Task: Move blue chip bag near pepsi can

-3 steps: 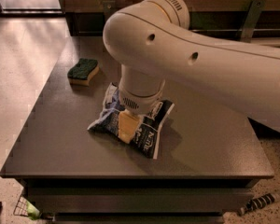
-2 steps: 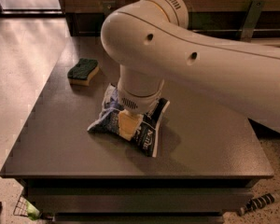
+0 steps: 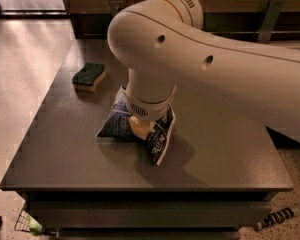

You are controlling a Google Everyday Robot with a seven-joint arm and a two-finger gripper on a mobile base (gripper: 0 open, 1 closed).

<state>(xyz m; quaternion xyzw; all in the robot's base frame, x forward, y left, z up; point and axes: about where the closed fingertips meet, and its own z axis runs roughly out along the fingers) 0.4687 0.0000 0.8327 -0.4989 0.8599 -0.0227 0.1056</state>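
The blue chip bag (image 3: 116, 125) lies crumpled near the middle of the dark table (image 3: 60, 159), its navy foil and white lettering showing. My gripper (image 3: 140, 128) comes straight down from the big white arm into the bag's middle. Its pale fingers are pressed into the foil and closed on it. The bag's right end (image 3: 159, 140) is folded up around the gripper. The pepsi can is not in view; the arm covers the table's back right part.
A green-topped yellow sponge (image 3: 89, 76) lies at the table's back left. The table's front edge (image 3: 140, 188) is close below the bag. A shiny floor lies to the left, and a dark wall base runs behind the table.
The bag has bunched up around the gripper, and its right end now stands more upright. The arm has stayed in place.
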